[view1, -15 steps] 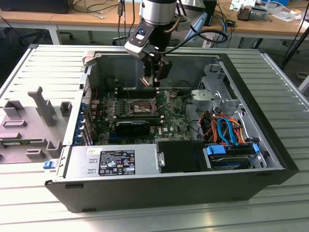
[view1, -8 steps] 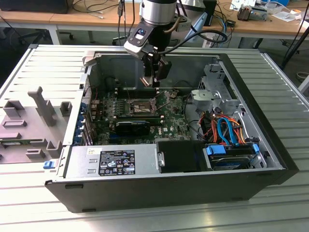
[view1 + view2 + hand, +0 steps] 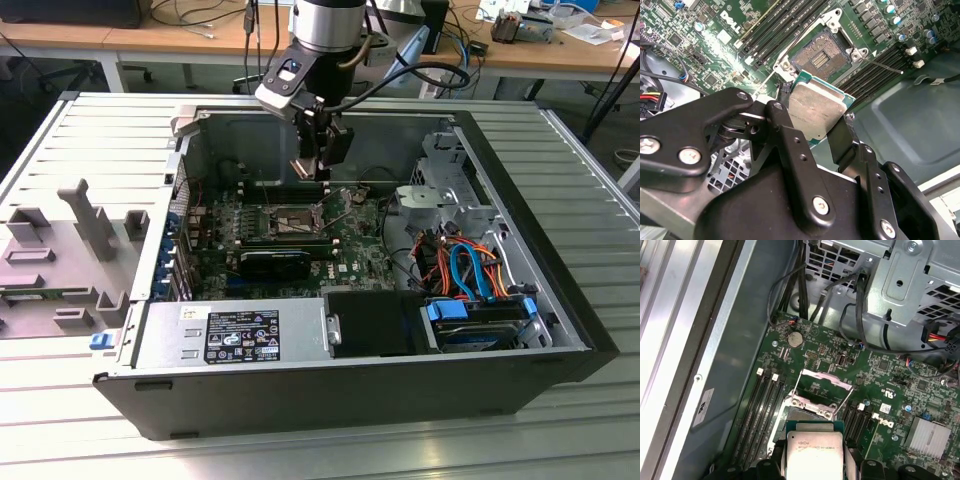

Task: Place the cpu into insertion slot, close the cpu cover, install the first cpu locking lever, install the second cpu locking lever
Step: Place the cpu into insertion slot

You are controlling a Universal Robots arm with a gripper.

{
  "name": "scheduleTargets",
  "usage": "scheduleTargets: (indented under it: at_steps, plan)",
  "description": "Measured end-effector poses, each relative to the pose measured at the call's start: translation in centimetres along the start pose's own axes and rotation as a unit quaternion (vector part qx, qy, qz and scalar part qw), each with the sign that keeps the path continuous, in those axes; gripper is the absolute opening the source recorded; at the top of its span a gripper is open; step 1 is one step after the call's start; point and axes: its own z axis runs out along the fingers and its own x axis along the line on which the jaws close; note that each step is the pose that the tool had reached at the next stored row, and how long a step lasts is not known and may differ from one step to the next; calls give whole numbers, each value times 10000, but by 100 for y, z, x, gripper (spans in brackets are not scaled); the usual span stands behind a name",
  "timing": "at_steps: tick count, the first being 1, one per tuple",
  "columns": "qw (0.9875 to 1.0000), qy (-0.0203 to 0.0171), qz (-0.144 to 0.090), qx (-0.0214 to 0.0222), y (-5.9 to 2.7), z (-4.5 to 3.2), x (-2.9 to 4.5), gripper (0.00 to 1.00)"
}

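My gripper [image 3: 318, 168] hangs inside the open computer case, just above and behind the insertion slot [image 3: 290, 222] on the green motherboard [image 3: 352, 250]. It is shut on the cpu [image 3: 817, 110], a silver-topped square chip with a green edge, clamped between the two black fingers [image 3: 785, 125]. In both wrist views the dark insertion slot [image 3: 820, 56] lies open and empty under the chip. The cpu [image 3: 813, 452] hides part of the insertion slot [image 3: 807, 411]. The cpu cover [image 3: 824, 381] stands tilted up at the slot's far side, with thin wire levers raised beside it.
Black memory slots [image 3: 765, 405] flank the socket. A metal drive cage [image 3: 445, 195] and coloured cables [image 3: 460, 265] fill the exterior view's right. The power supply [image 3: 235, 335] sits at the case front. A grey fixture [image 3: 75, 250] stands on the table outside the case.
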Motion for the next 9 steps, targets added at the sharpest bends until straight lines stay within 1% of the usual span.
scheduleTargets:
  at_steps: [9]
  plan:
    - [9998,7,214,3,0,3,0,55]
